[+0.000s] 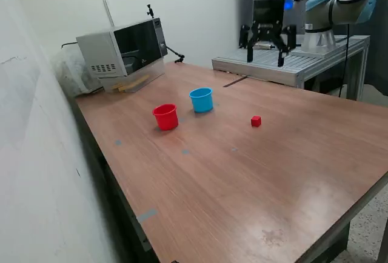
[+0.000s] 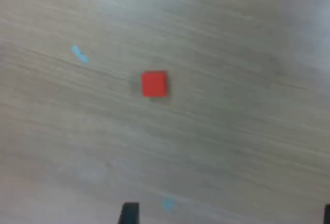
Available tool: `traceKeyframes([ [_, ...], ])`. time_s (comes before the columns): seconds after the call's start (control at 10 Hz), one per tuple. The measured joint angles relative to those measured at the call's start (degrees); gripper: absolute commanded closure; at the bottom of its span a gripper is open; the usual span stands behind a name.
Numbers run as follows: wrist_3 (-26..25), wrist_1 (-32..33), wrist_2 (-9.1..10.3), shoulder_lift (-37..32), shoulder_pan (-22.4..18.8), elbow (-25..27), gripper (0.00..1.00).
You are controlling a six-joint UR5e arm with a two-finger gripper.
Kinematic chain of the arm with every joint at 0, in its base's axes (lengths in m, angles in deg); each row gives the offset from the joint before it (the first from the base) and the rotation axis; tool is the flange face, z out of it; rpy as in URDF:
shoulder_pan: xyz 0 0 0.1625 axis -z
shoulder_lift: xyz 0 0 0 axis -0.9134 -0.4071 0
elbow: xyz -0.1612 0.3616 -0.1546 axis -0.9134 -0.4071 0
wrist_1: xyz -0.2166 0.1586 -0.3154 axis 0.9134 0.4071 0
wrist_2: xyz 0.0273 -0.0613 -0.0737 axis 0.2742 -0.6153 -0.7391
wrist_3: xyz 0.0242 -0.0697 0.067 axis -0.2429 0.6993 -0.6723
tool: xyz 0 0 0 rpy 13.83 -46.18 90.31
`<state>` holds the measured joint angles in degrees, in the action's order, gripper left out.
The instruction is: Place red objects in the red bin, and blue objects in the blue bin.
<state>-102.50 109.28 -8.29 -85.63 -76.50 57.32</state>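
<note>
One small red cube (image 1: 256, 121) lies alone on the wooden table, toward the exterior view's right of the two cups. The red bin (image 1: 165, 117) and the blue bin (image 1: 202, 100) stand upright side by side near the table's middle. What is inside them cannot be seen. My gripper (image 1: 265, 57) hangs high above the far part of the table, well above the cube, open and holding nothing. The wrist view looks straight down on the red cube (image 2: 154, 84), with a dark fingertip (image 2: 129, 212) at the picture's edge. Blue objects are in view.
A microwave (image 1: 124, 48) sits at the table's far corner on the exterior view's left. A metal platform (image 1: 291, 63) carrying the arm's base (image 1: 330, 20) adjoins the far edge. Small bits of blue tape (image 2: 80, 53) mark the tabletop.
</note>
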Motion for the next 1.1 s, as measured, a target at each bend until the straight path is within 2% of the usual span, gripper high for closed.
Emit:
traceKeyframes([
  [0.3,4.15,7.48,1.11,8.8,5.73,2.8,0.0],
  [0.5,5.35,9.64,1.23,11.23,7.31,4.57,0.0],
  [1.1,5.7,11.62,1.34,11.6,5.43,8.83,0.0],
])
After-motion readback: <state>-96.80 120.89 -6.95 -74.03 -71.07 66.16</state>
